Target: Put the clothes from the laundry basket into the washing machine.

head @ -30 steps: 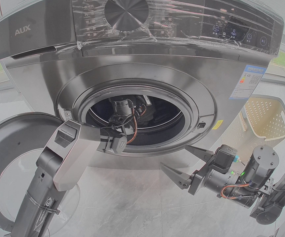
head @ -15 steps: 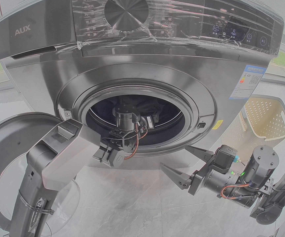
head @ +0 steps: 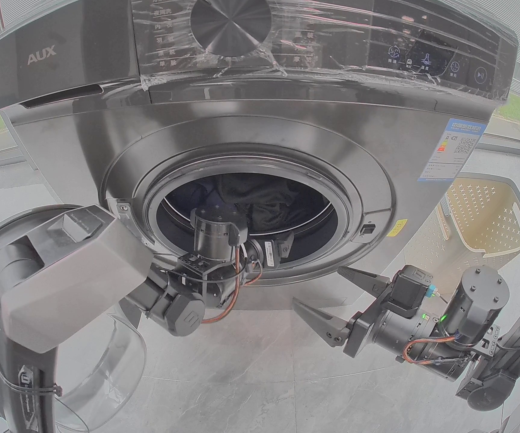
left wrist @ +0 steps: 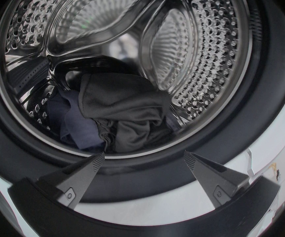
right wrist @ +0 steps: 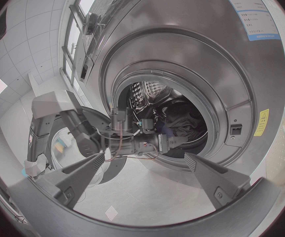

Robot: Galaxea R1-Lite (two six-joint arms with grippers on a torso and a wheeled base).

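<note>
Left pincer (left wrist: 143,158) is spread wide and empty, fingertips right at the mouth of the washing machine (head: 260,121). Just beyond them, dark clothes (left wrist: 122,109) lie heaped low in the drum (left wrist: 211,50). Right pincer (head: 319,287), wide and empty too, hangs low before the machine's front. The laundry basket (head: 488,218) stands to the machine's right.
</note>
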